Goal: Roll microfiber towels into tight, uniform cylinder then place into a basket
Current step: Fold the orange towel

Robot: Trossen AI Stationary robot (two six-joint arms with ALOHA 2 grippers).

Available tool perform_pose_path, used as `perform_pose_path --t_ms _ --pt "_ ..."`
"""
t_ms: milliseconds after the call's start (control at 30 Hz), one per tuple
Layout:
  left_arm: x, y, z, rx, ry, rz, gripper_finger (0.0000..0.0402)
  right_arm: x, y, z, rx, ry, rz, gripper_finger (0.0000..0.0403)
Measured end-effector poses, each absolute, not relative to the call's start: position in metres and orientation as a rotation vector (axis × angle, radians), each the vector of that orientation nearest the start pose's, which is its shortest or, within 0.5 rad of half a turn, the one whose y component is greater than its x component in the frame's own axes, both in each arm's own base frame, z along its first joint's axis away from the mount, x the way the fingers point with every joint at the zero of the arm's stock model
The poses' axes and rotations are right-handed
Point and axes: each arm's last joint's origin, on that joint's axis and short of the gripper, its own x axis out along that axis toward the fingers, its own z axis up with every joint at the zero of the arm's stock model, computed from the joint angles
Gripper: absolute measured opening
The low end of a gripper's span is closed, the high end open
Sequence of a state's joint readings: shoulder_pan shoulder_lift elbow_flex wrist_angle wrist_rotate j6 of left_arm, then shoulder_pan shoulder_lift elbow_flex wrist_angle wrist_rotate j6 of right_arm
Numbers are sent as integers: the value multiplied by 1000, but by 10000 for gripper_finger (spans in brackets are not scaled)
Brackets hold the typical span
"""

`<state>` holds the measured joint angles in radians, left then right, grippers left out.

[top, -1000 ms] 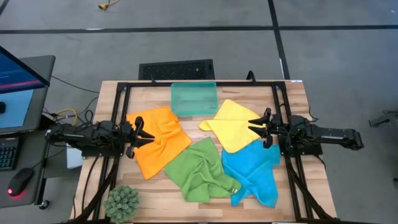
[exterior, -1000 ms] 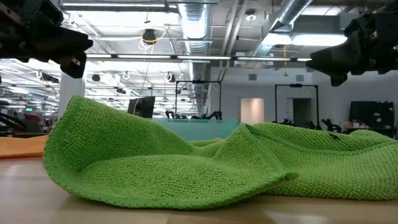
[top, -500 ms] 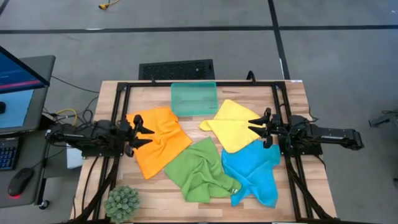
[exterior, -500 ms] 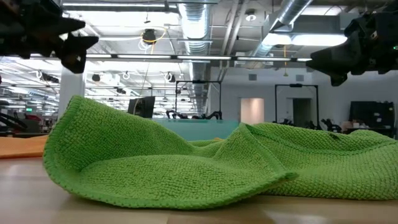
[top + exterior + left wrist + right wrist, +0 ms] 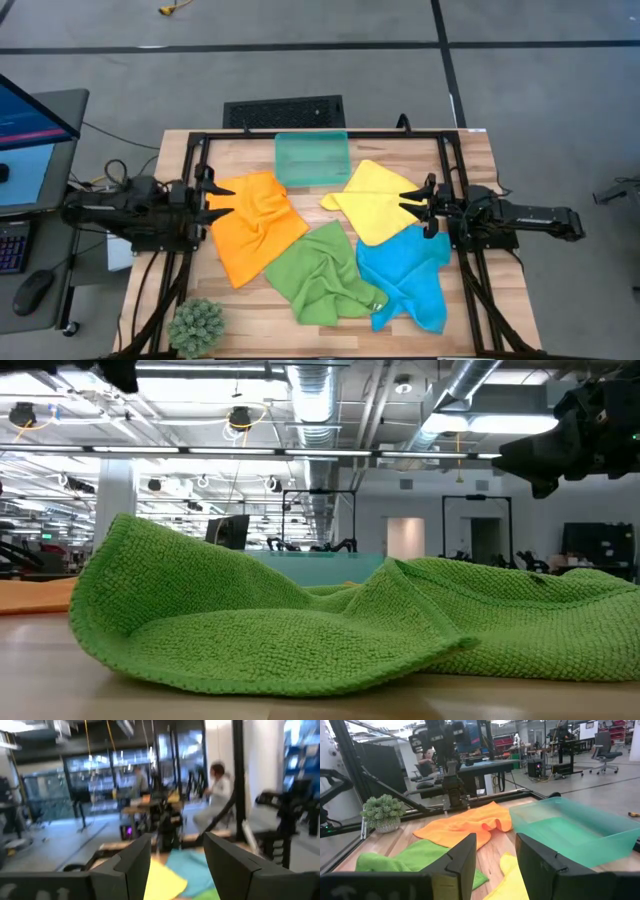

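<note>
Left pincer parted, empty, left of frame by orange towel; right pincer parted, empty, over yellow towel. Four towels counted, with green and blue lower; one basket top centre. Wooden desk; grey floor, open workshop beyond.

The left gripper has opened its fingers and risen higher above the orange towel's left edge.
</note>
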<state>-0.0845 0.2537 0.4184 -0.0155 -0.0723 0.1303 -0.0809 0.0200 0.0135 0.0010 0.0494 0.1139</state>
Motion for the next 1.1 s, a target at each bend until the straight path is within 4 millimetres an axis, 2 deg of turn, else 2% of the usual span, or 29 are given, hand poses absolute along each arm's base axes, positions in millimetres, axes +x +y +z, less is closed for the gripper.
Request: perform_pose_path --t_ms 167,300,500,700,833,1100 --pt "117 -7 312 177 92 7 177 98 -9 167 114 -2 -130 159" --pt "143 -10 326 185 310 -14 177 98 -9 167 114 -2 -130 159" --pt "180 -21 329 171 600 -46 177 98 -9 167 114 -2 -131 159" --pt "203 -46 321 138 816 -48 177 98 -9 167 114 -3 -130 159" --pt "207 -68 309 138 910 -24 177 98 -9 167 114 -2 -130 159" --pt "203 -111 284 26 998 -7 177 98 -9 167 114 -2 -130 159"
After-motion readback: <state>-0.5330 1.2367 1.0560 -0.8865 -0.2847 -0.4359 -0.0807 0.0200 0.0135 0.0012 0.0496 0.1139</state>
